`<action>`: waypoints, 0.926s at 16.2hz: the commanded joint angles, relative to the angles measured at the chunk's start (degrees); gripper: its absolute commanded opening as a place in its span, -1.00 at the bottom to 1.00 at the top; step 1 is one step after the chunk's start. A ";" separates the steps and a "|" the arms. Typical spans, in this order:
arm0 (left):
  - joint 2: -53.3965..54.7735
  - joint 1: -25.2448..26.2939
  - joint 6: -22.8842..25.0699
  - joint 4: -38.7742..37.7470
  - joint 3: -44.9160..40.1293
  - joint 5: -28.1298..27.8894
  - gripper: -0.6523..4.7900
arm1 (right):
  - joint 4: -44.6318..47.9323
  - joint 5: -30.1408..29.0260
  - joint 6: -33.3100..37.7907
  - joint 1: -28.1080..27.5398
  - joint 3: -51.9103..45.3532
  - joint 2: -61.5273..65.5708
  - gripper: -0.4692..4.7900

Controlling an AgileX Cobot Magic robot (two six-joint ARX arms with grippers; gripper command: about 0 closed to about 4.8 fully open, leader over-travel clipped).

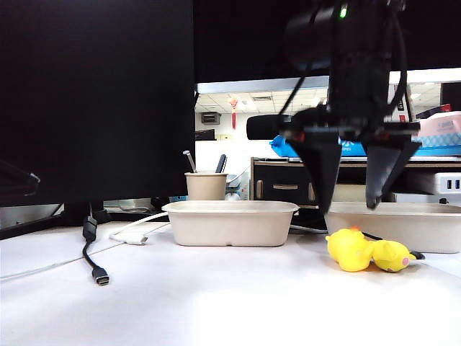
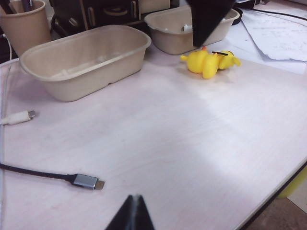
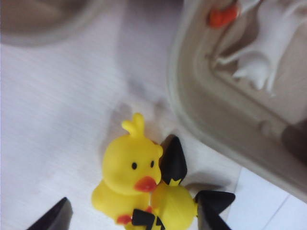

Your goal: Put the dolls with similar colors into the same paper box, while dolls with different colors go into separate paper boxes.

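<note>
Dolls of the white sort already lie in one paper box (image 3: 192, 110): in the right wrist view a small white figure (image 3: 261, 52) and a bit of orange (image 3: 221, 17) from another toy sit inside that tray. So I judge half the sorting to be done.

Two yellow dolls are left. The duck (image 1: 350, 249) and its yellow companion with black tips (image 1: 392, 255) lie pressed together on the table (image 1: 216, 303), just in front of that same box's wall and touching nothing else. They belong in the second paper box (image 1: 230, 222), which stands well to the side of the ducks, next to the tan cup of pens (image 1: 206, 185); as far as the left wrist view shows, it holds no doll yet.

The right gripper (image 1: 353, 205) hangs directly above the duck pair with its fingers spread wide and nothing between them, so the pick has not begun. The left gripper (image 2: 133, 216) sits far back from the ducks, near a loose cable plug (image 2: 87, 181); only the dark tip shows, coming to a single point, so its fingers look pressed together and empty.
</note>
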 commanded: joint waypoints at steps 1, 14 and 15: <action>0.31 0.02 -0.09 0.76 0.04 0.17 -0.78 | -0.04 0.07 0.04 0.46 0.24 1.86 0.46; 0.35 0.02 -0.09 0.76 0.04 0.17 -0.78 | 2.38 0.76 -0.04 0.72 0.28 7.52 0.44; 0.35 0.02 -0.09 0.76 0.04 0.17 -0.78 | 2.34 0.74 -0.15 0.70 0.26 7.91 0.39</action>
